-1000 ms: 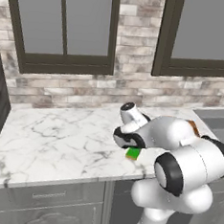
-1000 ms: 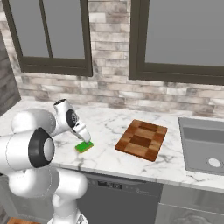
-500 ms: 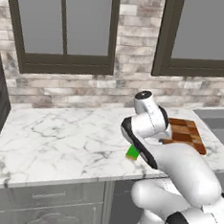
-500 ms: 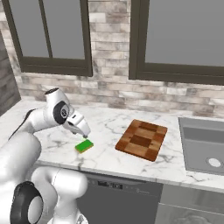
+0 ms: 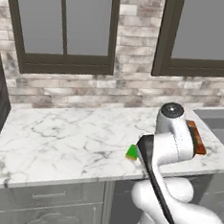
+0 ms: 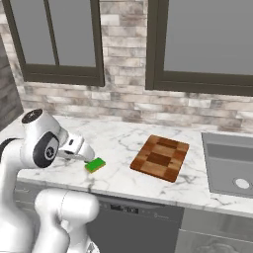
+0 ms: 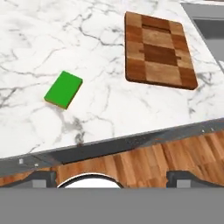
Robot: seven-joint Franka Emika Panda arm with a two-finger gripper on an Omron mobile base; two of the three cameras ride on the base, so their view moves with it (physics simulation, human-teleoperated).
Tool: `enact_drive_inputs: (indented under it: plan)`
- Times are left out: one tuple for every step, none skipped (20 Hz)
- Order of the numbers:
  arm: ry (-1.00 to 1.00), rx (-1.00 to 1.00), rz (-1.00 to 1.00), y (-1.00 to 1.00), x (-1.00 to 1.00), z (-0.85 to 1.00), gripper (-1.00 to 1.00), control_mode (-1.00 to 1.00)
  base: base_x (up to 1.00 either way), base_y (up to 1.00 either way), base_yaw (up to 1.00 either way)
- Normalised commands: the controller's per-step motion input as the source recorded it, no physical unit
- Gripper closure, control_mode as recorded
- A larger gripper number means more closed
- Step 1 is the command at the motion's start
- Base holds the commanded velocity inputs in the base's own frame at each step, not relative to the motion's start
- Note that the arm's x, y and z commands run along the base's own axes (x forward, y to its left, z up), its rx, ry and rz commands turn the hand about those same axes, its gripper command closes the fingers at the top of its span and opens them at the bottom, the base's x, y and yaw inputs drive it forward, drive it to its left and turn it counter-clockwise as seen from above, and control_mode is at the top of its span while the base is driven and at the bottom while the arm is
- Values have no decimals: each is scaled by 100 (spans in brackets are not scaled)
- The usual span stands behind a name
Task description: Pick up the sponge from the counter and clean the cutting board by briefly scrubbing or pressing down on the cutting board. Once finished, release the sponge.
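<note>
The tool [image 7: 112, 177] hangs out past the front edge of the table [image 7: 26, 43], above the wooden floor [image 7: 144, 162], looking back down at the marble from the room side. Its two dark fingertips [image 7: 41, 178] stand far apart at the bottom corners of the hand view with nothing between them, so it is released and carries nothing. Closest ahead of the tool comes the table's grey front lip, then the bare veined marble. A little further in and to the tool's left lies the sponge [image 7: 64, 89], flat on the marble with its green face up and a thin yellow layer showing along its near edge; it is near the front edge and touched by nothing. In the right base view the sponge [image 6: 95, 164] sits just beyond the end of the arm, though how high the hand hangs above it is hard to judge from there. In the left base view a green corner of the sponge [image 5: 132, 152] peeks out beside the arm. Further in and to the tool's right lies the cutting board [image 7: 157, 49], flat on the table, well apart from the sponge. Beyond the board, at the far right, is the sink [image 6: 230, 168].
</note>
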Motion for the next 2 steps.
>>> enact_drive_inputs:
  plan:
    - [-14,0,26,-14,-100,48,-100,-100,0,0,0]
    - [-13,0,25,-13,-100,51,-100,-100,0,0,0]
